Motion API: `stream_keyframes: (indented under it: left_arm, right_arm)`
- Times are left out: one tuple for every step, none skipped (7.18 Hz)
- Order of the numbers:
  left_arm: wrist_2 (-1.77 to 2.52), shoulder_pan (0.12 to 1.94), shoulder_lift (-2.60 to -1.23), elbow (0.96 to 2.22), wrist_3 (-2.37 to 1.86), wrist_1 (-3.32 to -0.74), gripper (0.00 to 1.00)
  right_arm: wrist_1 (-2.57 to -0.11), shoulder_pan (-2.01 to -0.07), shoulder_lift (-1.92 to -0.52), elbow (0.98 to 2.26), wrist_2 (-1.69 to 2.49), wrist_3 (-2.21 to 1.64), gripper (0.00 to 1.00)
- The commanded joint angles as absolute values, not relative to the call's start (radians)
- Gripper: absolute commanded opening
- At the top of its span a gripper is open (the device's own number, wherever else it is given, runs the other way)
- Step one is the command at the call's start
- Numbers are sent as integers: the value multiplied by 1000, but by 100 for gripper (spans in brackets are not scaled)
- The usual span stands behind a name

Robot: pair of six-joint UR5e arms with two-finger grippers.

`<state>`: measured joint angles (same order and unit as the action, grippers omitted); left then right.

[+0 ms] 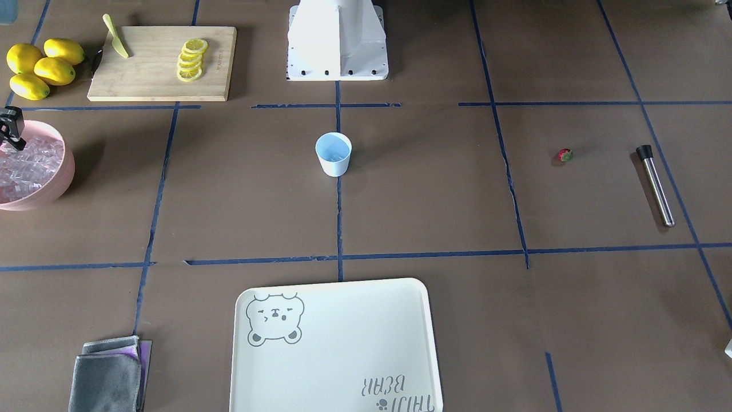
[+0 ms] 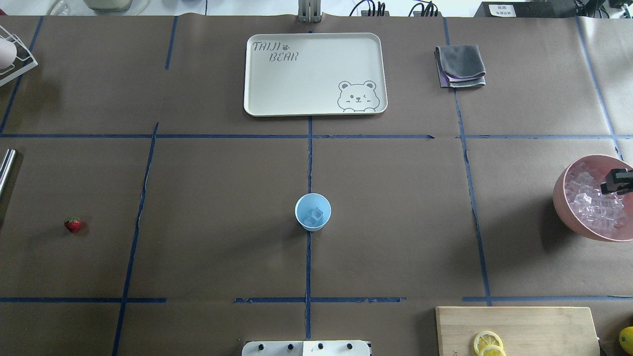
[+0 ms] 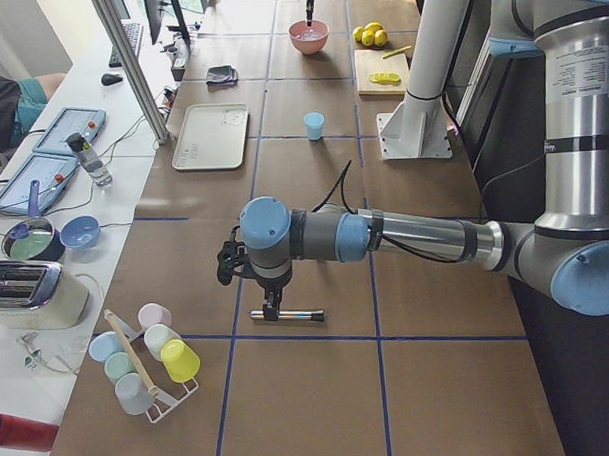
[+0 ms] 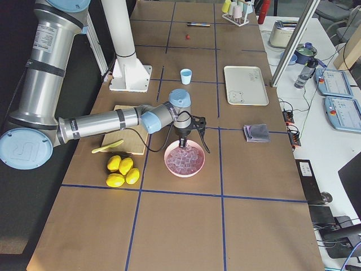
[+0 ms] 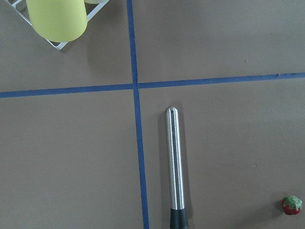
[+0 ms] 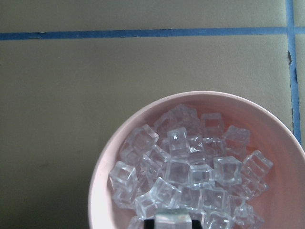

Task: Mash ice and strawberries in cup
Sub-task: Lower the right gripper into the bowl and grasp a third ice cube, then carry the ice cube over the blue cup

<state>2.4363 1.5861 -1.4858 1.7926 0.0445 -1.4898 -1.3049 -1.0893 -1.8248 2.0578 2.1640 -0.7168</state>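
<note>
Our right gripper clamps slick ice over the bowl, could slip before the cup; left gripper: empty, can't tell if open or closed.

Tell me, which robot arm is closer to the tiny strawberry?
Left. The left end effector hangs over the metal rod near the strawberry; the right end effector is far off, over the pink bowl.

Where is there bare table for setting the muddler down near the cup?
Bare table lies round the cup: between it and the strawberry, and between it and the pink bowl. The bear tray holds nothing. Crowded: cutting board, lemons and bowl on the robot's right.
</note>
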Motion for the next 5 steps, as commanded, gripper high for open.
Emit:
stream_keyframes:
  left_arm:
    - [2437,1586,-1477,1792,44,-1491,100]
    - [2437,1586,-1477,1792,44,-1491,100]
    - [2436,1586,-1479,1793,46,-1497,100]
    - [2434,1585,-1479,1793,49,-1500,100]
    - [2434,1586,-1479,1793,54,-1502,100]
  right_arm:
    - [-1429,-1097,-1691,2103,2164,-722,0]
    - [-1539,-1066,-1570,2099,2164,-732,0]
    - [-1675,-1019,-1428,2089,2161,-738,0]
    - [-1789,-950,-1287,2080,2158,-745,0]
    - [-1834,-858,-1172,2066,2142,-875,0]
